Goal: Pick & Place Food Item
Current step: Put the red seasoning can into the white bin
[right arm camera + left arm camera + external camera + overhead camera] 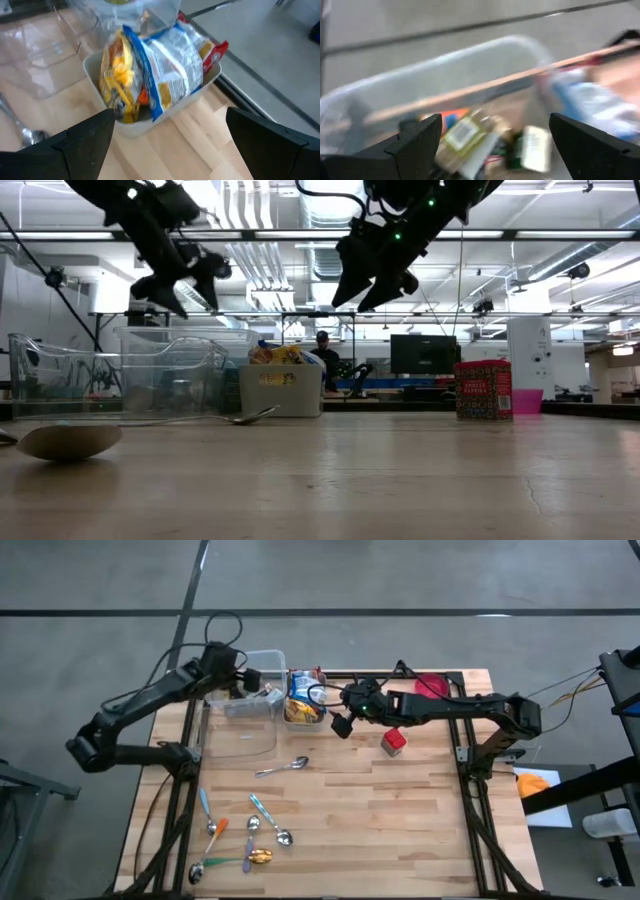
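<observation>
Right wrist view: gripper (165, 145) wide, empty.

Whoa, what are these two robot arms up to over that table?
They are sorting packaged snacks. The left gripper hangs open over a clear plastic bin that already holds a few packets, and carries nothing. The right gripper hangs open and empty beside a small white tub stuffed with snack bags. A red box stands on the wooden table, and several spoons lie toward its front, untouched.
</observation>
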Robot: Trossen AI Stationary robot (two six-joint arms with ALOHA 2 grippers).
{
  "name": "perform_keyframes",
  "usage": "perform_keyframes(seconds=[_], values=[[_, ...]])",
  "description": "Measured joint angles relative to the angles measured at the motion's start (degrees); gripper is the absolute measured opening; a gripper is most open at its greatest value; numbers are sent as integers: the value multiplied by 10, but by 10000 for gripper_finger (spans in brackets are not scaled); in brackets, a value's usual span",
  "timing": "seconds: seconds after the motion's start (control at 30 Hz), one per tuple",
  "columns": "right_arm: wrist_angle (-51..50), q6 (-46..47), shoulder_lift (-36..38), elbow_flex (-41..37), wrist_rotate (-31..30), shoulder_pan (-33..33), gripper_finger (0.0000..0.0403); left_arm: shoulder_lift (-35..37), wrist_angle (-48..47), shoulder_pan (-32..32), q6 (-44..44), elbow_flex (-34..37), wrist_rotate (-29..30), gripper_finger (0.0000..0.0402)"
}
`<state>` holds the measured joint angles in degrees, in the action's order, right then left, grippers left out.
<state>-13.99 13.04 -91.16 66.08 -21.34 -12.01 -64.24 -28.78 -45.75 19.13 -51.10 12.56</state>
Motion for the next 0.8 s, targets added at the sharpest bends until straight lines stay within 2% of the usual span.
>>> perform_keyframes(seconds=[0.1,0.33,0.6,0.8], values=[[-43,22,1,5,10,0,380,42,29,28,-56,9,-33,368],[-248,105,2,56,16,0,380,119,89,141,-195,19,-95,332],[-466,163,2,124,80,0,380,143,105,273,-309,19,-96,277],[-565,215,2,140,82,0,380,142,110,309,-328,19,-96,252]])
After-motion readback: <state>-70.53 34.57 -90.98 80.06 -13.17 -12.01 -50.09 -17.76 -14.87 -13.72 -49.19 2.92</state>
